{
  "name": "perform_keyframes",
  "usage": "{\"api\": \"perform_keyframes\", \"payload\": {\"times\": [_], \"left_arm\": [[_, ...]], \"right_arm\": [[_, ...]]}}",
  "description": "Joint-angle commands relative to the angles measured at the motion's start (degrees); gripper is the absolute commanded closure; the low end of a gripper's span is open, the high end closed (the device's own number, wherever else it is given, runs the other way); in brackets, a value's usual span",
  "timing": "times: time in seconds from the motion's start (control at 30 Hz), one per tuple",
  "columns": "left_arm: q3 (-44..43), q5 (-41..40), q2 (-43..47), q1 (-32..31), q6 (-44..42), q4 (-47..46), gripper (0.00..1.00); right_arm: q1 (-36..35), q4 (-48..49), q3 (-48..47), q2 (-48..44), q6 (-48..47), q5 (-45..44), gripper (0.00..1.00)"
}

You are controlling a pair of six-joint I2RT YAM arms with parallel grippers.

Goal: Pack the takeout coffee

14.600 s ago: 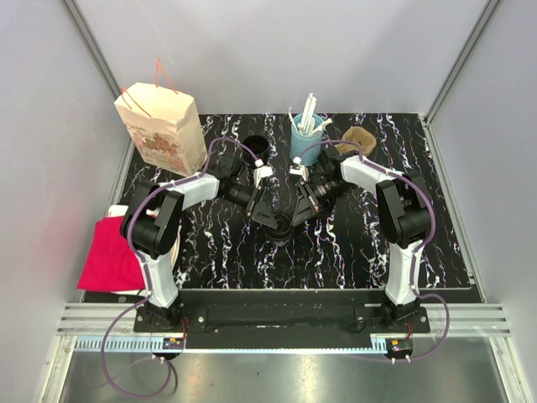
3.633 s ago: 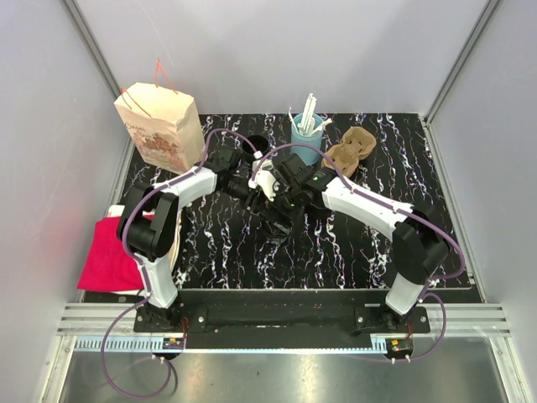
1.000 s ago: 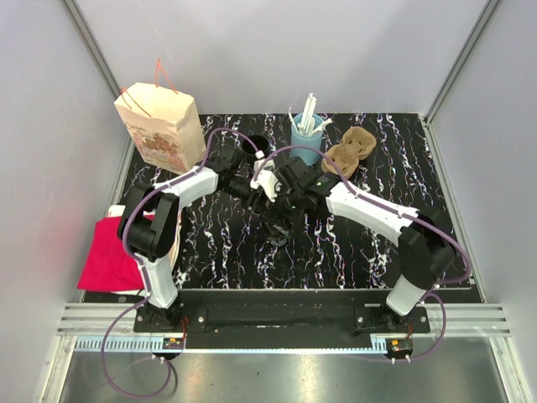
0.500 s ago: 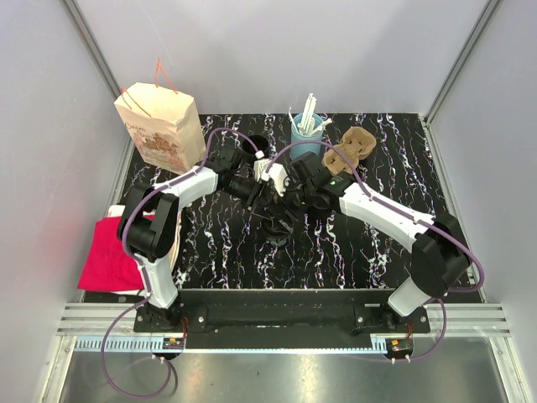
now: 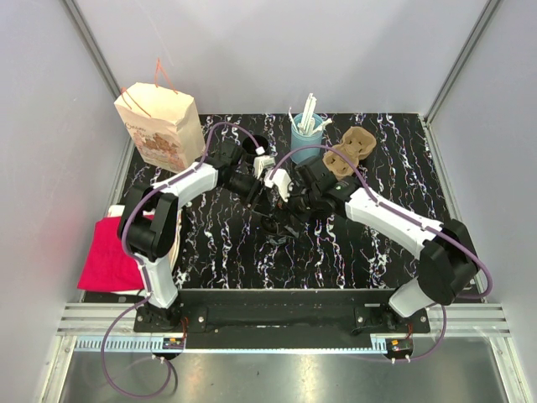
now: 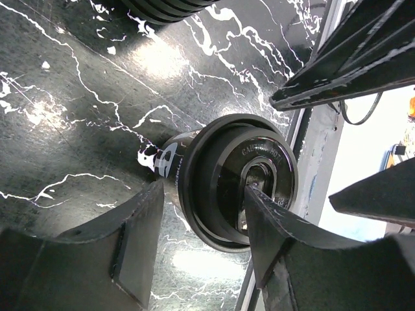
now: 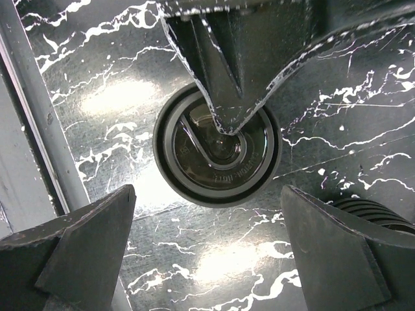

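The takeout coffee [image 5: 278, 225], a small black cup with a round black lid, stands upright on the marbled table [image 5: 352, 243] in the middle. In the left wrist view its lid [image 6: 224, 194] shows between my left gripper's [image 6: 204, 188] fingers. The jaws stand apart, with a gap to the cup on one side and the other finger [image 6: 272, 227] lying across the lid. The right wrist view shows that finger's tip over the lid's [image 7: 217, 175] centre. My right gripper [image 7: 207, 188] hangs wide open above the cup and holds nothing. From above, both grippers [image 5: 270, 206] [image 5: 290, 201] crowd over the cup.
A paper bag [image 5: 159, 126] with red handles stands at the back left. A lidless black cup [image 5: 255, 144], a light-blue cup of white straws [image 5: 307, 134] and a brown cardboard carrier [image 5: 348, 151] sit along the back. A red cloth [image 5: 109, 256] lies off the table's left edge.
My left jaws have drawn closer together around the cup. The right arm has opened its gripper and raised it a little. The cup has stayed in place.
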State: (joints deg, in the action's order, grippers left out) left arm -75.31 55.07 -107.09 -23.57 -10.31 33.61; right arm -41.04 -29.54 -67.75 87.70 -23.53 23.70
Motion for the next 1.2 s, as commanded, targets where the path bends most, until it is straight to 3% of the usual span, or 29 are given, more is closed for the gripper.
{"api": "perform_keyframes", "payload": {"times": [0.0,0.6,0.77,0.93,1.17], "left_arm": [[-1.8,0.2,-0.4,-0.7,-2.3,0.4,0.44],[-3.1,7.4,5.1,-1.8,-2.7,0.4,0.31],[-1.6,7.4,7.1,1.0,-2.6,0.4,0.31],[1.6,9.7,6.5,7.8,-3.7,0.8,0.34],[7.5,11.2,2.9,8.3,-6.9,1.4,0.38]], "right_arm": [[-0.1,1.2,1.2,-1.6,-1.5,1.0,0.00],[-0.1,1.1,2.5,-3.7,-2.4,3.3,0.00],[0.0,1.9,3.2,-4.4,-2.4,2.7,0.00],[0.0,3.3,3.3,-3.9,-1.4,1.2,0.01],[0.0,5.5,1.0,-1.0,1.4,-1.8,0.05]]}}
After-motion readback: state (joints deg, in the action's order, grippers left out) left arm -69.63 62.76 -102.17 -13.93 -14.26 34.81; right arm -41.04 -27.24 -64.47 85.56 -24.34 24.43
